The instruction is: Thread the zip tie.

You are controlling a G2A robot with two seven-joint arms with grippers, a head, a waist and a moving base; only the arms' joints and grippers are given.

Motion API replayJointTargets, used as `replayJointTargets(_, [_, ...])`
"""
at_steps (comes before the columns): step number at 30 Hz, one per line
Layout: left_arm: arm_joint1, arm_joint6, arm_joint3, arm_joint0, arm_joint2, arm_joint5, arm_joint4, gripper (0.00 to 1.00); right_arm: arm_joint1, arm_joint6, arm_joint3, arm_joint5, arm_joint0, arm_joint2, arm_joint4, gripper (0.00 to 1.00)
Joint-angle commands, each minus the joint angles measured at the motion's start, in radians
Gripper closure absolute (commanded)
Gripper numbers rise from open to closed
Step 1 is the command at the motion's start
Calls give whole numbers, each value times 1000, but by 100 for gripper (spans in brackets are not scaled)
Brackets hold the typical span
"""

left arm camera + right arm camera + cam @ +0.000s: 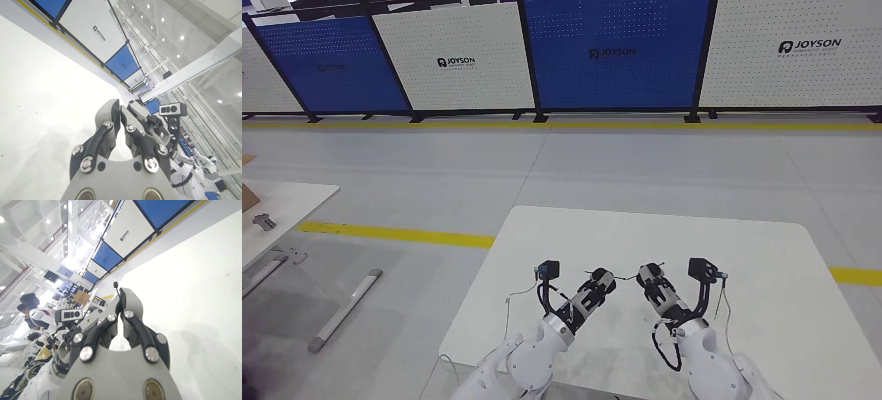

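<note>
Right gripper (120, 295) over the white table (742, 250), near half, pinching the black zip tie (115, 284), whose head pokes past the fingertips. Left gripper (120, 108) over the same half, fingers pressed together, the thin black strip between them.

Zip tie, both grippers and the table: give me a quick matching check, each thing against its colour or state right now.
Things:
1. zip tie
2. left gripper
3. right gripper
4. table

States:
a. white, beneath both grippers
b. shut, tips together on the strip
c. black, head poking out of a gripper
d. shut on the zip tie near its head

Pairs: 1-c, 2-b, 3-d, 4-a.
</note>
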Motion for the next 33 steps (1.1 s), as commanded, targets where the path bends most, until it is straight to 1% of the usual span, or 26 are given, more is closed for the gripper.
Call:
replayJointTargets(1, [0,0,0,0,0,0,0,100,-2,-4,-2,-2,-1,0,-1,100])
replayJointTargets(10, [0,0,0,0,0,0,0,100,-5,-8,-14,-3,-11,15,-10,100])
replayJointTargets(24, [0,0,0,0,0,0,0,100,-17,7,20,-8,3,0,-11,100])
replayJointTargets(33, [0,0,0,0,0,0,0,100,-19,-3,10,-6,-6,18,-27,100])
